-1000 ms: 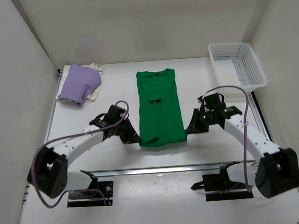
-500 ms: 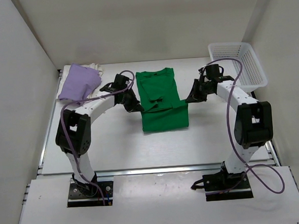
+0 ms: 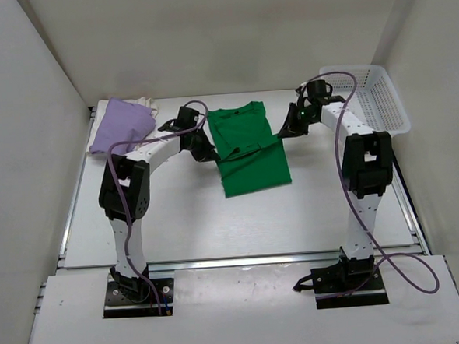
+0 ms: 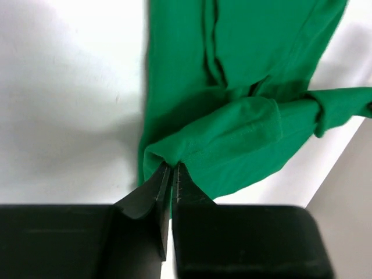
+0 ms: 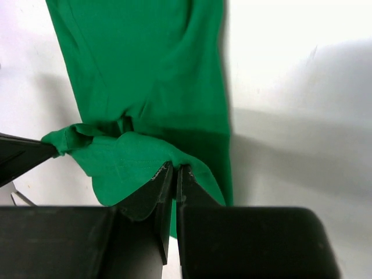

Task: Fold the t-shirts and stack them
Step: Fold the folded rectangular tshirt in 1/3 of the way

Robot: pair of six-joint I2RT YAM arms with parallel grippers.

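Note:
The green t-shirt (image 3: 252,159) lies in the middle of the table, its near hem lifted and doubled back toward the collar. My left gripper (image 3: 209,152) is shut on the hem's left corner; in the left wrist view the green cloth (image 4: 244,139) bunches out of the tips (image 4: 172,167). On the right corner my right gripper (image 3: 283,133) is shut too, with green cloth (image 5: 139,70) pinched at its tips (image 5: 175,169). The lavender t-shirt (image 3: 120,128) lies folded at the back left on the cream-white t-shirt (image 3: 144,107), of which only an edge shows.
A white lattice basket (image 3: 377,104) stands at the back right corner, just beyond the right arm. White walls close in the table on the left, back and right. Both arms stretch far over the table toward the back.
Both grippers have carried the green shirt's near hem from the front toward the back, doubling the shirt over itself. Both arms are now stretched out much farther.

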